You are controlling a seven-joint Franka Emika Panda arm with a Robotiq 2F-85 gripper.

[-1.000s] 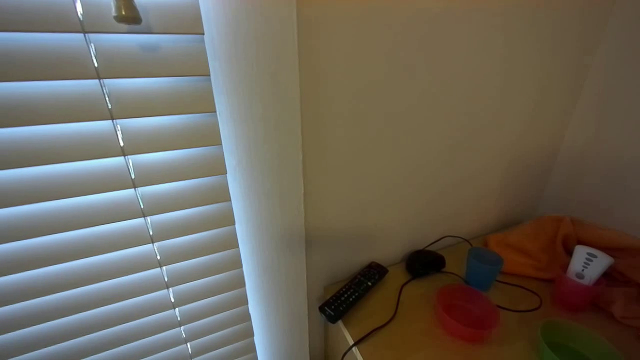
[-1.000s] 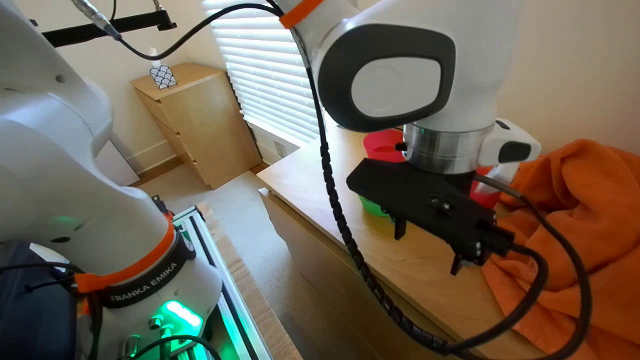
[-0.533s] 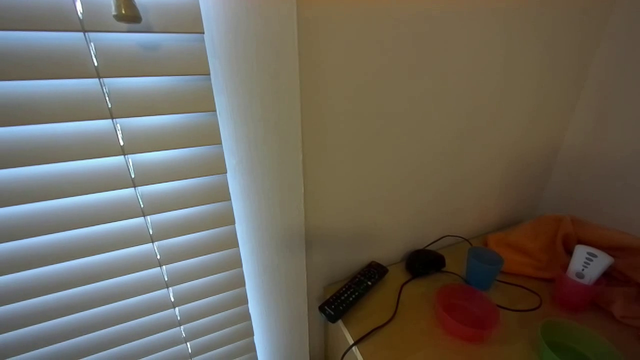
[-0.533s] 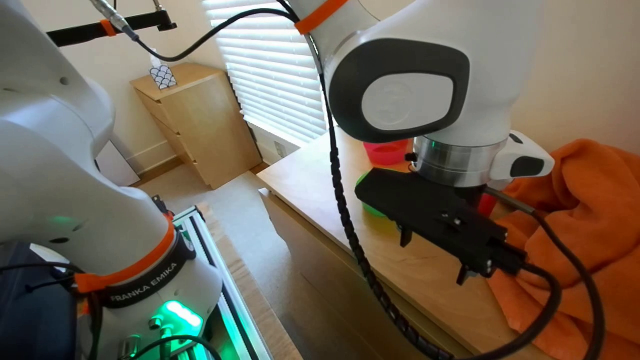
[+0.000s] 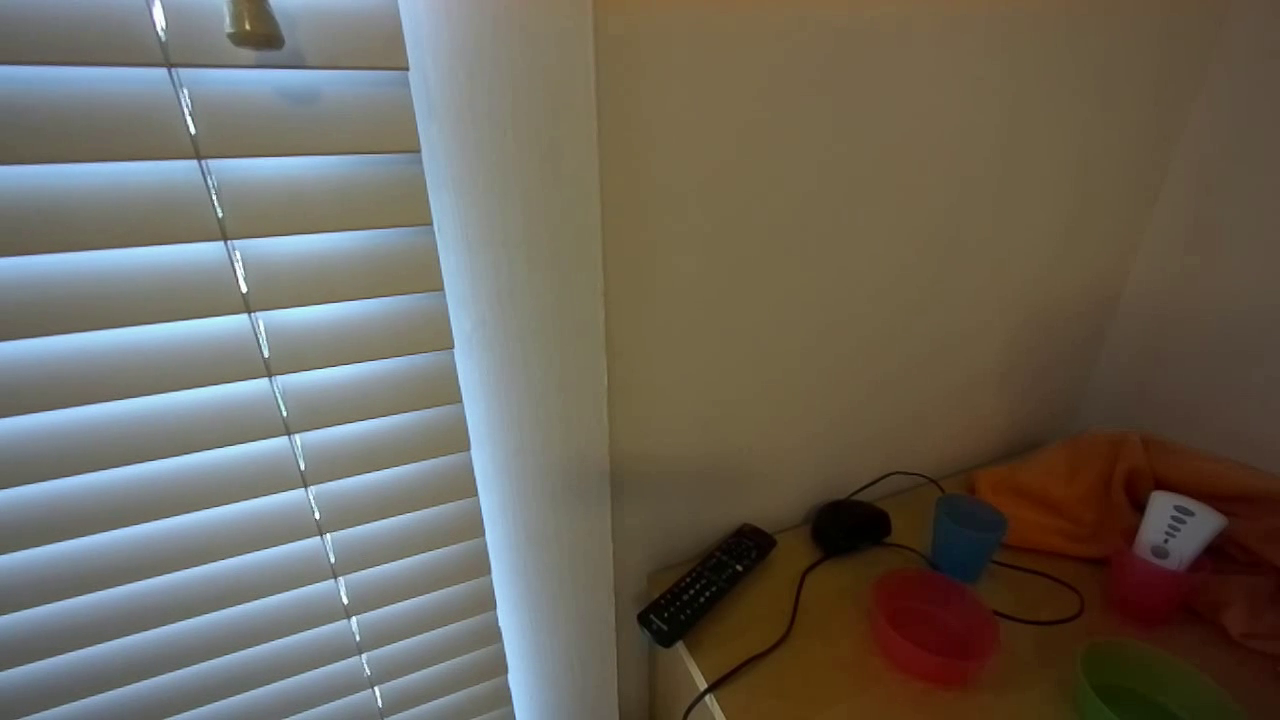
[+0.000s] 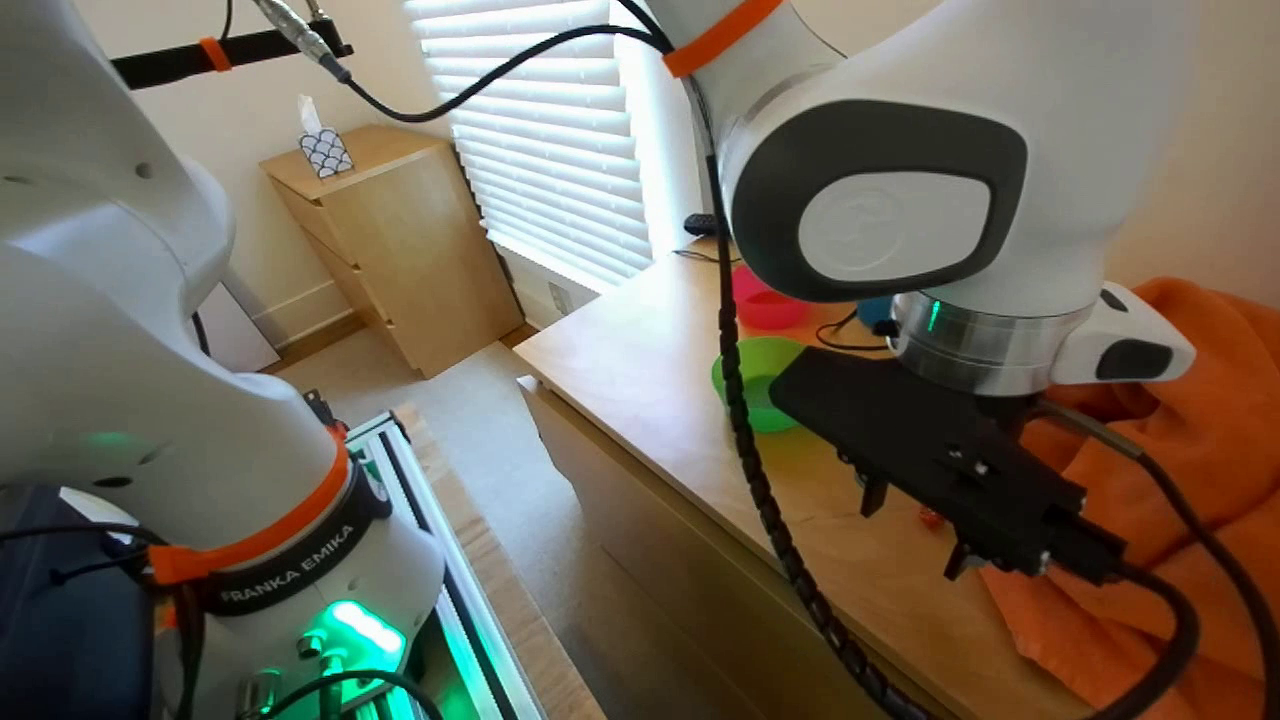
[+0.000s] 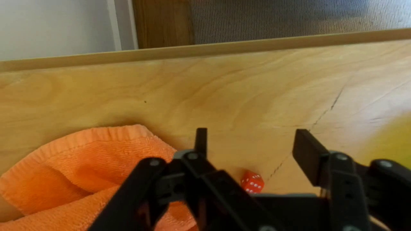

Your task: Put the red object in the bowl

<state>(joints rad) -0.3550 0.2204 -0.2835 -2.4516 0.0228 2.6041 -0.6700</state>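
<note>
A small red die with white dots [image 7: 252, 182] lies on the wooden tabletop near the orange towel. It also shows in an exterior view [image 6: 931, 518], small, between the fingers. My gripper [image 7: 252, 141] is open and empty, with its fingers wide apart. It hangs above the table; in the wrist view the die lies between the fingers, low in the picture, partly covered by the gripper's body. In an exterior view the gripper [image 6: 916, 530] points down. A green bowl [image 6: 780, 352] stands on the table, also in an exterior view [image 5: 1140, 665]. A pinkish-red bowl [image 5: 935, 640] stands beyond it.
An orange towel [image 7: 96, 154] lies beside the die. A blue cup [image 5: 967, 540], a pink cup [image 5: 1150, 590] holding a white remote [image 5: 1180, 530], a black remote [image 5: 708, 585] and a black corded object [image 5: 850, 525] stand near the wall. The table edge [image 7: 205, 49] shows.
The arm and gripper have moved right and lower in an exterior view. The die and more of the green bowl have come into sight there. The fingers stay open.
</note>
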